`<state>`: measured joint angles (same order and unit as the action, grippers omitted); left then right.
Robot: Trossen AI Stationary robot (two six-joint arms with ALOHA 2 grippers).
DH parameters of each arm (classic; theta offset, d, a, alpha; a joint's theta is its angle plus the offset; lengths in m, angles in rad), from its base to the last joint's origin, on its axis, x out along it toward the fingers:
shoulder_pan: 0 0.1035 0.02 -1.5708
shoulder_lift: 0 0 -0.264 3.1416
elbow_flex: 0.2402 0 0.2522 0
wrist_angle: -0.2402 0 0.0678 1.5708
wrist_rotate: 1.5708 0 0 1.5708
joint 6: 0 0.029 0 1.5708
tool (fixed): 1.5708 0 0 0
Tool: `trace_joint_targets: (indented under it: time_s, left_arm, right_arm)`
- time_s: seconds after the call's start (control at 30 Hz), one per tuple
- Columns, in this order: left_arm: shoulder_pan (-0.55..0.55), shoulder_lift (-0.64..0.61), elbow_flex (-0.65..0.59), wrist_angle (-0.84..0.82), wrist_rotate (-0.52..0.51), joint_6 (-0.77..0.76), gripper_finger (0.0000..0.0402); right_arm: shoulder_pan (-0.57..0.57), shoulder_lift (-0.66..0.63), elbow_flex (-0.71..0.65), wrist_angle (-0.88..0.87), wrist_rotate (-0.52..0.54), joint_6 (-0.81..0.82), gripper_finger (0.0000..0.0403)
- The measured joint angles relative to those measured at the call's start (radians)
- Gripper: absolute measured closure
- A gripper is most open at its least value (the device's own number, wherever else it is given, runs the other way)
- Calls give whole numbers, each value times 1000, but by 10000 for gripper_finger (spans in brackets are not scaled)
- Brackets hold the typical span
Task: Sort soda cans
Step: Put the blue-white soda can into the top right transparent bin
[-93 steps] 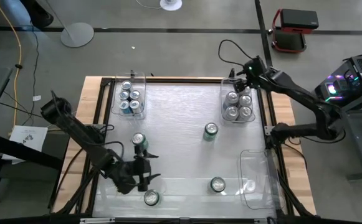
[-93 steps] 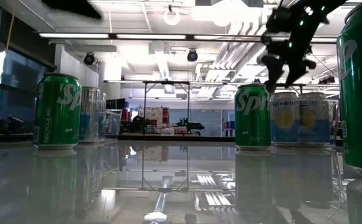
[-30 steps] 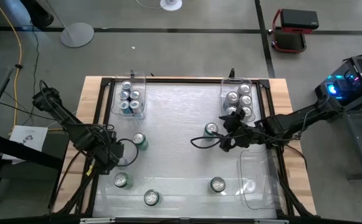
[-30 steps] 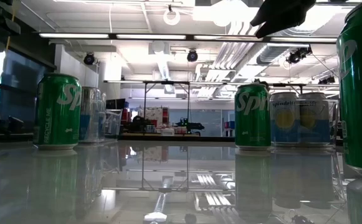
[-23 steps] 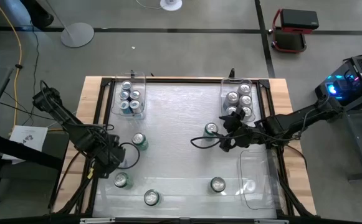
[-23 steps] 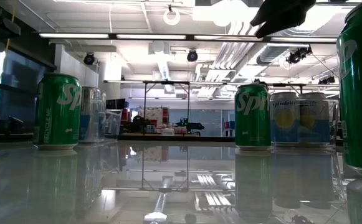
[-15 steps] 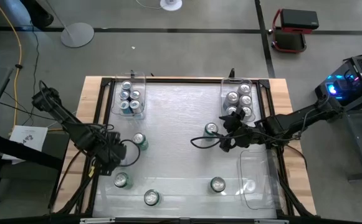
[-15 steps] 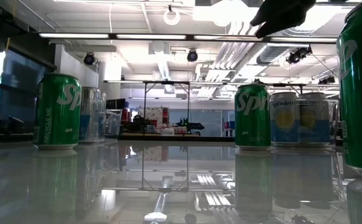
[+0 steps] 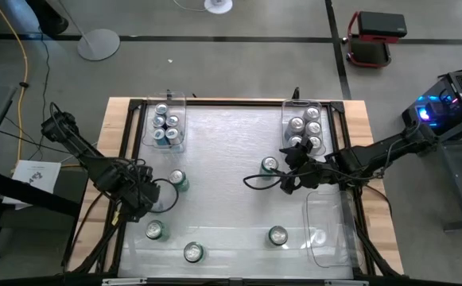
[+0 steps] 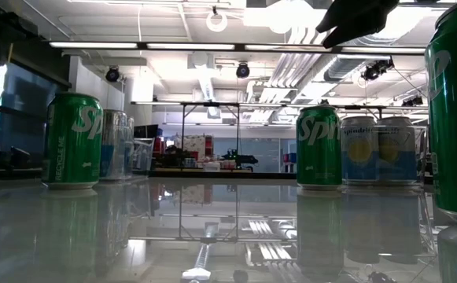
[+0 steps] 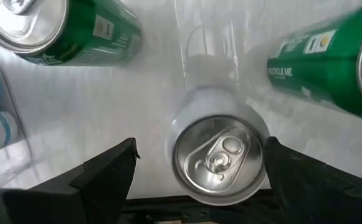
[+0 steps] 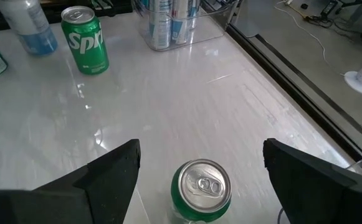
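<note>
Sorting looks partly done, judging from the high view. A clear bin (image 9: 167, 99) at upper left of the table (image 9: 223, 143) holds several soda cans (image 9: 166, 122), and a second bin (image 9: 304, 104) at upper right holds several more (image 9: 304, 133). A third bin (image 9: 330, 234) at lower right looks empty or nearly so; I cannot tell for sure.

Six cans stand loose on the tabletop: one at left of centre (image 9: 177, 179), one at right of centre (image 9: 269, 165), three along the lower part of the frame (image 9: 154, 230) (image 9: 192, 253) (image 9: 277, 235), and a pale one hidden under the left gripper. These are what is left to sort.

The left gripper (image 9: 153, 193) sits at the left of the frame, right beside the left-of-centre can. In its wrist view the fingers (image 11: 106, 177) are spread wide on either side of a silver-topped can (image 11: 220, 154) without touching it, so it holds nothing; two green cans lie further off at that frame's upper corners.

The right gripper (image 9: 286, 175) hangs just beside the right-of-centre can. Its wrist view shows its fingers (image 12: 109, 176) wide apart with a green can (image 12: 200, 188) standing between them, not gripped.

In the low view, green cans (image 10: 71, 141) (image 10: 318, 147) stand upright on the glossy surface, pale blue ones beside the right-hand one
</note>
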<state>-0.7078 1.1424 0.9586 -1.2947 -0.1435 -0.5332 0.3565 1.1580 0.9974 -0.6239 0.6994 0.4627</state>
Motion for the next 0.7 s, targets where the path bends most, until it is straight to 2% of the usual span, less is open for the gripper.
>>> trace_joint_targets:
  time_s: [0.37,0.53,0.7]
  left_arm:
    - [-29,6,0,6,-2,51,76]
    - [0,6,0,5,-23,-68,76]
    - [38,1,2,8,-106,-223,76]
  right_arm:
    - [0,0,0,-4,-5,11,77]
    - [0,0,0,-5,-8,11,77]
    - [0,0,0,-5,-9,10,77]
